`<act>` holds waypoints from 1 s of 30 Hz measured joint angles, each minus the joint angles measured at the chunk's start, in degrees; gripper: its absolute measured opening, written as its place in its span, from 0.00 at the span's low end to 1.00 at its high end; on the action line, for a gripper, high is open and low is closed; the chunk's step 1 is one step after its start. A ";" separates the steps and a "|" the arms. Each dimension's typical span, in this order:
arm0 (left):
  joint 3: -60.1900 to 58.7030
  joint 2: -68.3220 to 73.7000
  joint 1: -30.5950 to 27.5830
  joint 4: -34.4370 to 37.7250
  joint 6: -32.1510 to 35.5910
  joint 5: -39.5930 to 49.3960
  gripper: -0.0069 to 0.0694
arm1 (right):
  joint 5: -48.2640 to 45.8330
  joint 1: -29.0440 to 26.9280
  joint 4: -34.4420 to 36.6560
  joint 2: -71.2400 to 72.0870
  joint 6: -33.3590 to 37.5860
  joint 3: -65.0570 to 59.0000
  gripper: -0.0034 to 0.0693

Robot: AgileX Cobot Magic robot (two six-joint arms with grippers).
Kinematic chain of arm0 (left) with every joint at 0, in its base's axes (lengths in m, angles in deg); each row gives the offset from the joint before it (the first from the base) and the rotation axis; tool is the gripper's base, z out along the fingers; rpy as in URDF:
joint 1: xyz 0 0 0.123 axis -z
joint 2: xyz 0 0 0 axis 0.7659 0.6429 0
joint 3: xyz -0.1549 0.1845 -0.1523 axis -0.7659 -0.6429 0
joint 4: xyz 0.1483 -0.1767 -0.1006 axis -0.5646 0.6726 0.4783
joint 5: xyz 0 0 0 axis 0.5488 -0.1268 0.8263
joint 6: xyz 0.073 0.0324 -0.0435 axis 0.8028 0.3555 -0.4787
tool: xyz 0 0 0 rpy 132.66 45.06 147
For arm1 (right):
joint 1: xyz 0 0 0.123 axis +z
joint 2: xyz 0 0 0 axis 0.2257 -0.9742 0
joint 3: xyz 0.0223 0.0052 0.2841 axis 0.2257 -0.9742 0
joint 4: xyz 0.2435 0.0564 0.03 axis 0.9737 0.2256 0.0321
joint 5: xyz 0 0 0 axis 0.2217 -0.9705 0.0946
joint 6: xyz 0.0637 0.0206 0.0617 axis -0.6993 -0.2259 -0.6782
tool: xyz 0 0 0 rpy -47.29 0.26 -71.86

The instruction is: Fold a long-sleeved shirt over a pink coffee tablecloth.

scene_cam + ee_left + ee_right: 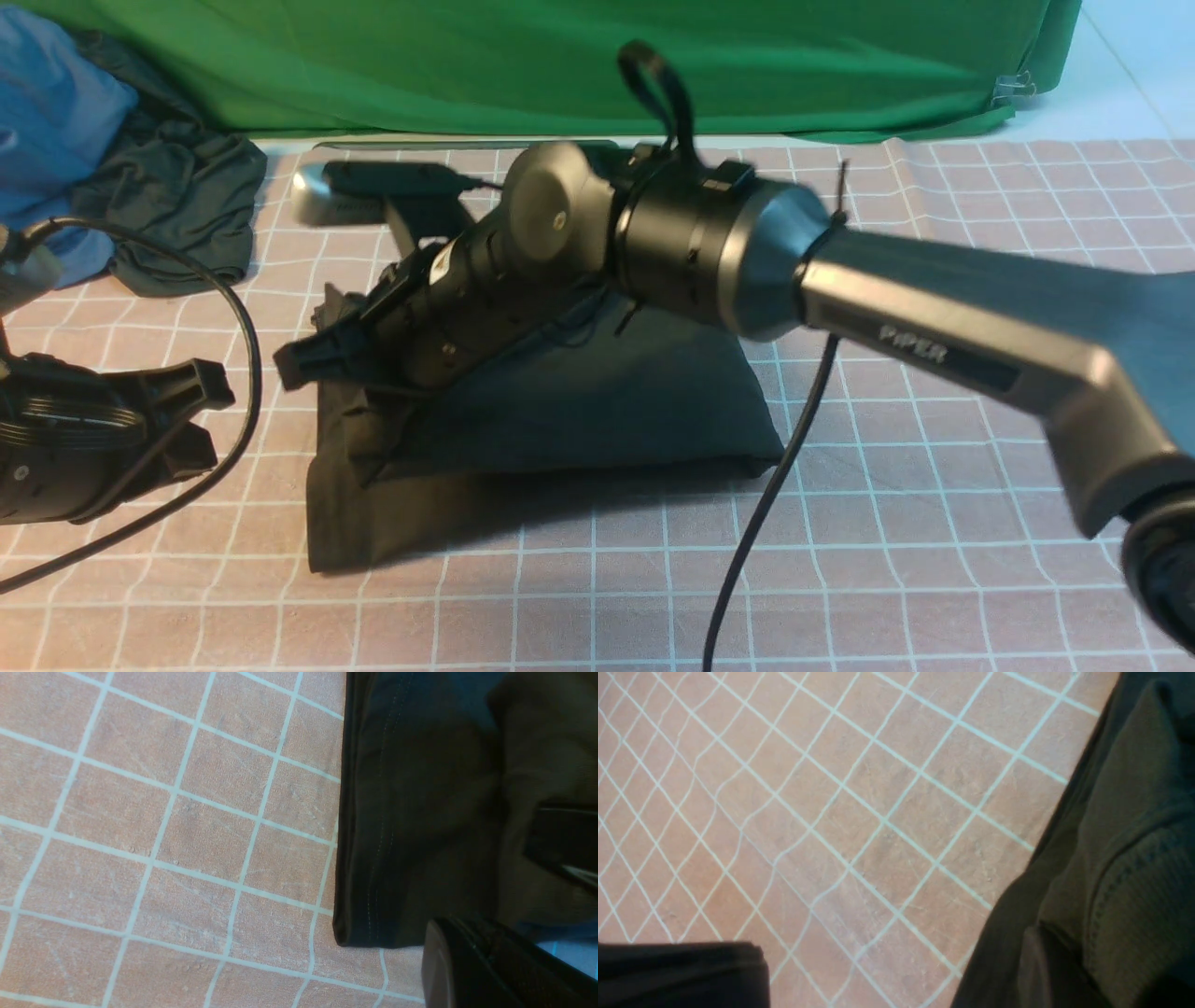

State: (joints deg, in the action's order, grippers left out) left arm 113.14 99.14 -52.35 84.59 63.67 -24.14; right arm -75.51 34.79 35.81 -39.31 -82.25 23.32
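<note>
The long-sleeved shirt (597, 411) lies folded into a dark block in the middle of the pink coffee tablecloth (934, 523). Its top layer is raised toward the left, like a tent. My right arm reaches across it from the right. The right gripper (299, 359) is at the shirt's left edge and looks shut on a fold. In the right wrist view one fingertip (1041, 966) is buried in dark cloth (1120, 858) next to a ribbed hem. My left gripper (191, 420) hangs shut and empty, left of the shirt. Its finger (448, 970) is near the shirt's stitched corner (373, 858).
A smaller dark garment bunched with blue cloth (177, 205) lies at the back left. Green backdrop fabric (560, 65) closes off the back. A black cable (775, 495) runs down over the cloth from the right arm. Another cable (247, 355) loops beside the left gripper.
</note>
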 joint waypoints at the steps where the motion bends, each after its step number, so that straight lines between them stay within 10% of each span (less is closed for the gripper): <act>1: 0.00 0.00 0.00 0.00 0.00 0.00 0.11 | 0.89 0.26 0.49 -0.35 0.00 0.00 0.22; 6: 0.00 0.00 0.00 0.00 0.00 0.00 0.11 | 2.88 0.61 2.83 -1.01 0.00 0.00 0.54; 11: 0.00 0.00 0.00 0.00 0.00 0.00 0.11 | -2.99 -0.46 2.18 -0.21 5.84 0.00 0.66; 20: 0.00 0.96 0.00 11.39 5.58 -0.19 0.11 | -20.43 -11.42 -11.27 10.17 9.19 4.36 0.15; 30: 4.15 17.19 6.41 24.00 15.15 -4.41 0.11 | -34.35 -24.79 -17.30 16.47 9.29 4.23 0.10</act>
State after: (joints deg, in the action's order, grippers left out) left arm 117.28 116.33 -45.94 108.58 78.82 -28.55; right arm -109.86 9.99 18.51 -22.84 -72.95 27.55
